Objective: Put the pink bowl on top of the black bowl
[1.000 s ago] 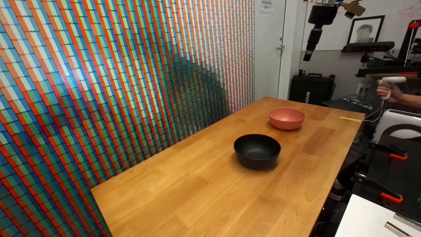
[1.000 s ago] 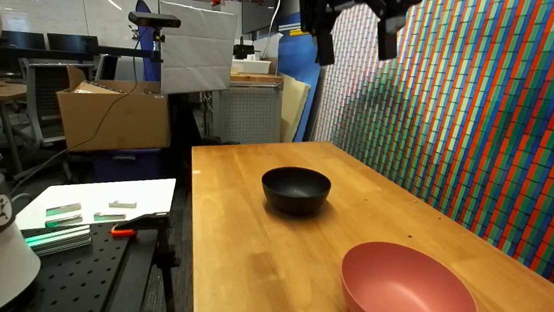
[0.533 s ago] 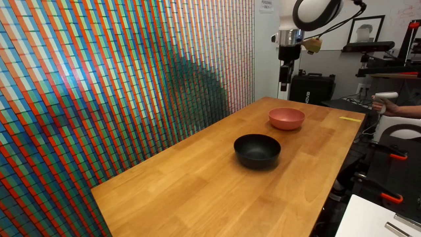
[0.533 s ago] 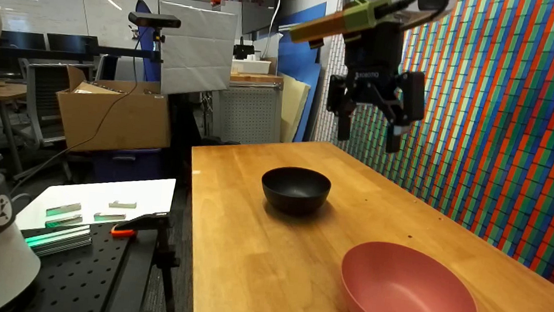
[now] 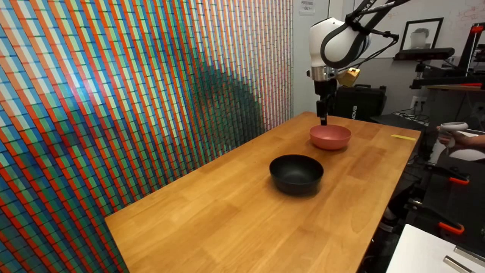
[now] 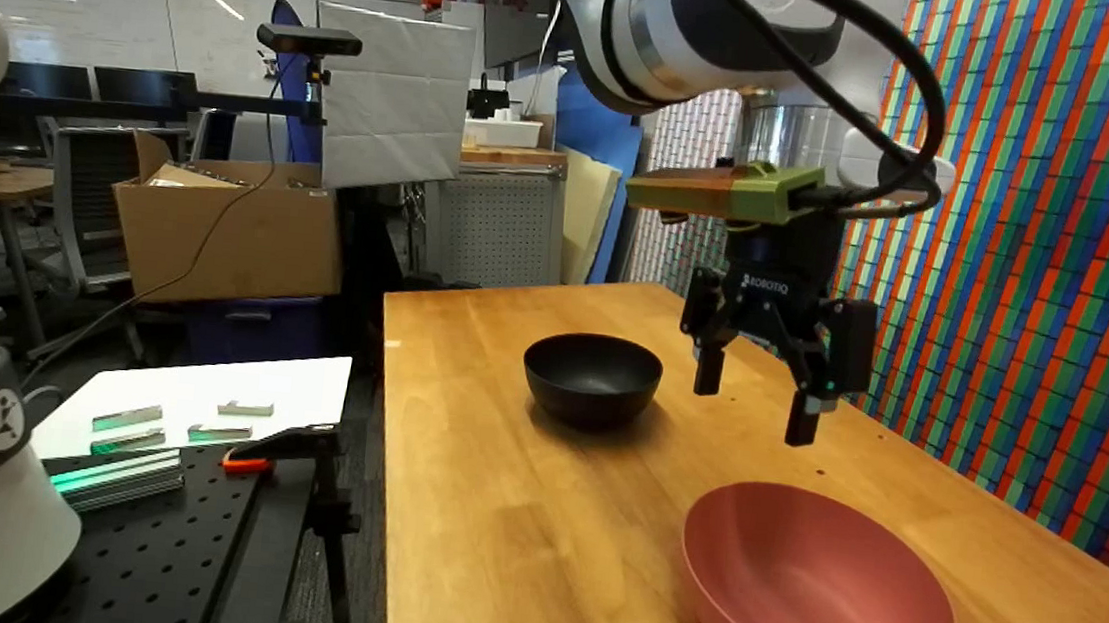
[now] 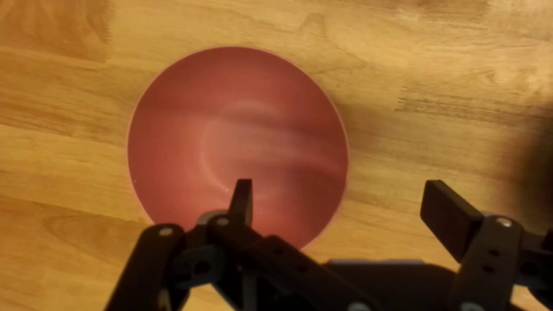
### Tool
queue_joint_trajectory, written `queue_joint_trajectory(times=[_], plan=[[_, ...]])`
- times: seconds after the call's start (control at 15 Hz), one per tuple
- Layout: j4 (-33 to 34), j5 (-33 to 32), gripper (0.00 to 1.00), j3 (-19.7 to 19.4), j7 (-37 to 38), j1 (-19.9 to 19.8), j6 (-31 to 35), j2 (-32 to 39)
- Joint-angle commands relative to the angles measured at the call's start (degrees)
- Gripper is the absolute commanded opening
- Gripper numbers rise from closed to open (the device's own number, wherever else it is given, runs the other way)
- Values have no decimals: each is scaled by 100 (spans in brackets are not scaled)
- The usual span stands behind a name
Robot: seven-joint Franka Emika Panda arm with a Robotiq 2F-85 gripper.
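Pincer (image 6: 754, 409) black and jointed, spread wide, pointing down. Hangs above a plain, round, salmon-pink bowl (image 6: 816, 595), off its centre toward 11 o'clock in both exterior views. In an exterior view a gap shows between its fingertips (image 6: 802, 424) and the bowl's rim.

Wrist view: one finger (image 7: 242, 201) overlaps the pink interior, at 6 o'clock from its centre. Partner finger (image 7: 449, 216) lies past the rim, between 3 and 4 o'clock, with wood behind it. Dark bands run across the bowl's inside. Blurred dark patch (image 7: 542, 172) at the 3 o'clock edge of that view; cannot tell what it is.

Salmon-pink bowl: upright, mouth up, on a long brown wooden worktop (image 5: 212, 212). Plain, round black bowl (image 5: 296, 172) on the same worktop, also upright and mouth up, between 7 and 8 o'clock from the pink one in an exterior view. The two stand apart, wood visible between them.

Around them, in an exterior view: narrow yellow strip (image 5: 403, 137) on the worktop, 3 o'clock from the pink bowl; black hard case (image 5: 363, 102) with white lettering, 1 o'clock from it, beyond the worktop. Wall of multicoloured stripes (image 5: 125, 113) along the worktop's 10 o'clock side. White robot arm (image 5: 318, 45) above the pincer, leading off toward 1 or 2 o'clock.
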Motion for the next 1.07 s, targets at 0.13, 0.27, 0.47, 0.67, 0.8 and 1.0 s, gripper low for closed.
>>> queue_joint_trajectory(times=[0.13,0.27,0.47,0.67,0.8,1.0], plan=[[170,-492,100,-148,460,43,129,597],[166,-757,100,-230,671,107,261,753],[96,-1258,100,-357,974,237,518,931],[21,-1571,100,-384,1183,371,701,1027],[-20,-1522,100,-290,1209,429,724,1012],[-47,-1457,68,-230,1236,525,743,999]])
